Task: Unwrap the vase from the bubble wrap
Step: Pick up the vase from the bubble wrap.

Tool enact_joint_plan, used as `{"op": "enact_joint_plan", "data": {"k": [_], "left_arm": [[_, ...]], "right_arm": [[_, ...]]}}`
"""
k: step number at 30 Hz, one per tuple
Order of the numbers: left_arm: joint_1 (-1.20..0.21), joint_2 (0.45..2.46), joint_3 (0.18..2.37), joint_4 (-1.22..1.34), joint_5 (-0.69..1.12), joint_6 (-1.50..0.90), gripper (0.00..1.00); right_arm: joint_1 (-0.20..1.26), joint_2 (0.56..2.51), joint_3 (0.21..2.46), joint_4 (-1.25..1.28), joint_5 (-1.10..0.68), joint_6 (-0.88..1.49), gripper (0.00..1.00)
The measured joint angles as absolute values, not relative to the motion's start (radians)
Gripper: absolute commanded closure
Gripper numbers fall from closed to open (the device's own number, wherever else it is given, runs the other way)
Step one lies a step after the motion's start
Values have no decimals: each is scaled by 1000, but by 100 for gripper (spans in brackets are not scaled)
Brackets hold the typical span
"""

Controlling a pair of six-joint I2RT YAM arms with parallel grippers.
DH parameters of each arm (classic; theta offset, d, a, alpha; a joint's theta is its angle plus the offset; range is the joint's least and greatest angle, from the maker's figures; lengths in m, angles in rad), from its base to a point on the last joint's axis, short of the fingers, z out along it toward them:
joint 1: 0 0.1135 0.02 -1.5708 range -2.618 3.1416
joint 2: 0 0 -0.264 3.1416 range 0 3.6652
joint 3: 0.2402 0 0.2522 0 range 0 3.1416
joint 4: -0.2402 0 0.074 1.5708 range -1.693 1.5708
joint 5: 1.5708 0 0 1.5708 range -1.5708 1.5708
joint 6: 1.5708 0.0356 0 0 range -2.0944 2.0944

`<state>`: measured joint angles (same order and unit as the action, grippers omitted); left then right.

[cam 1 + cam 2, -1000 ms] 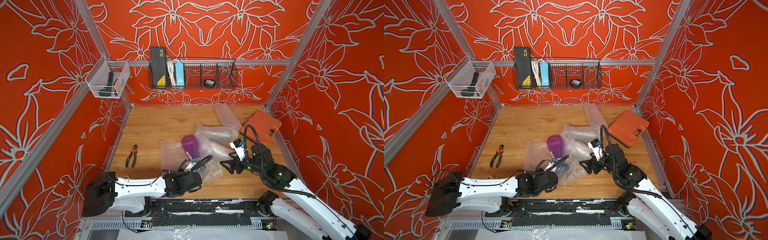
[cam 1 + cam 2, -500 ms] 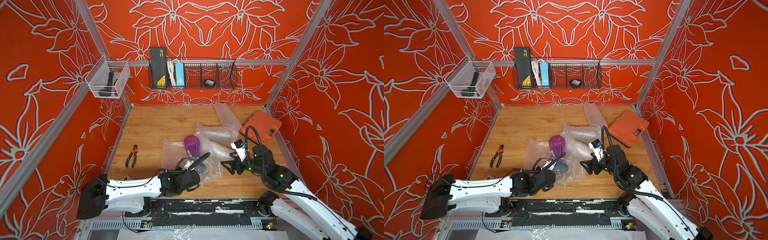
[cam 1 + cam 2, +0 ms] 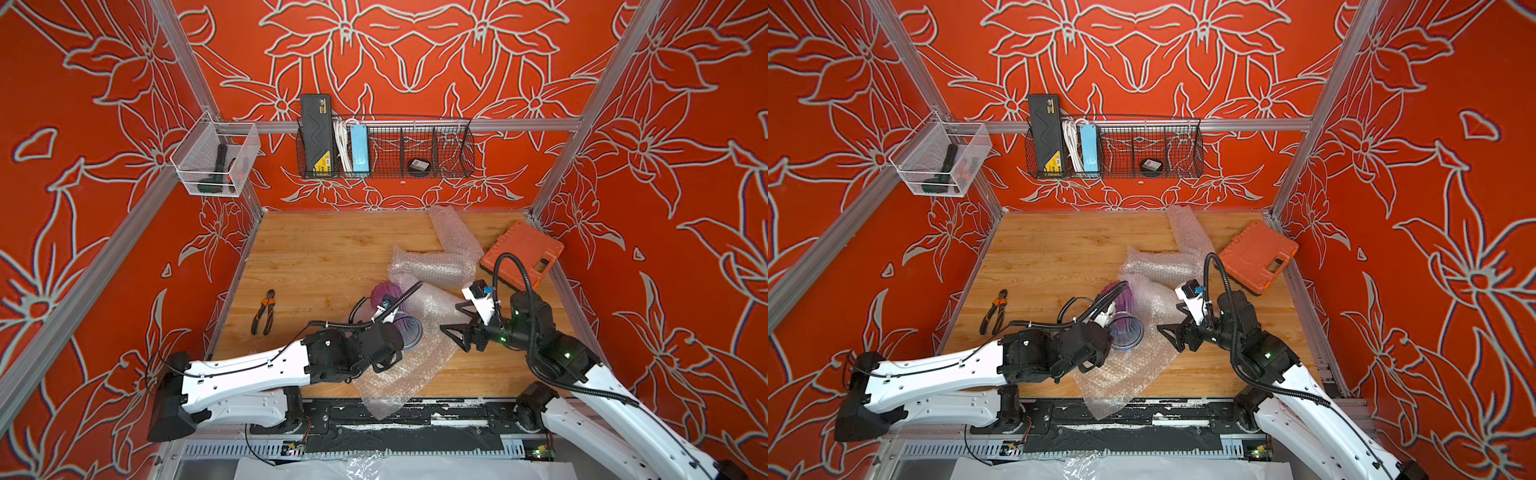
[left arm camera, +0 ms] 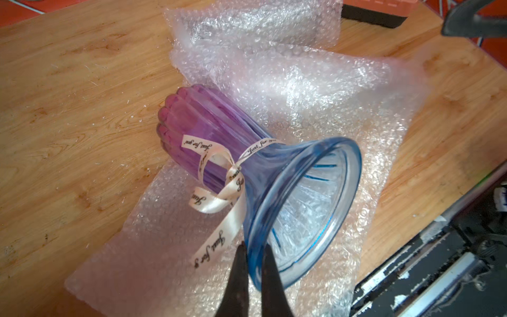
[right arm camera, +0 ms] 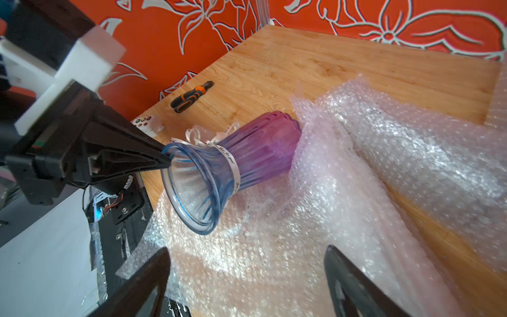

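My left claw grips the vase rim; base points up-frame. My right claw, wide, hovers right of it, above wrap.

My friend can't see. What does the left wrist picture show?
A glass vase, purple with a blue flared mouth, lies on its side on bubble wrap, and the left gripper pinches its rim. A cream ribbon is tied round its neck. The wrap lies on a wooden table.
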<state>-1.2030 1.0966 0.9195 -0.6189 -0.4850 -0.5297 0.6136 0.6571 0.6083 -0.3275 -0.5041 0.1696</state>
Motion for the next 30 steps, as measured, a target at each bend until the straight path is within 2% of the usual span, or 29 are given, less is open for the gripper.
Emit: {"op": "enact_joint_plan", "data": {"k": [12,19,22,25,30], "left_arm": [[-1145,1118,952,-624,-408,-551,100],[-1121,1111,952,-613,-382,-551,100],[-1118,1108,951,-612,-376,-551,100],[-1112,1105,946,-607,-369,-551,100],[-1111,1105,940,-596,-360,-551,100]], "right_arm": [[616,899,608,-221,-607,183,13],[654,1029,611,-142,-646,194,20],[680,1059,612,-125,-650,191,29],[706,1077,624,-115,-650,193,42],[724,1084,636,-93,-639,203,71]]}}
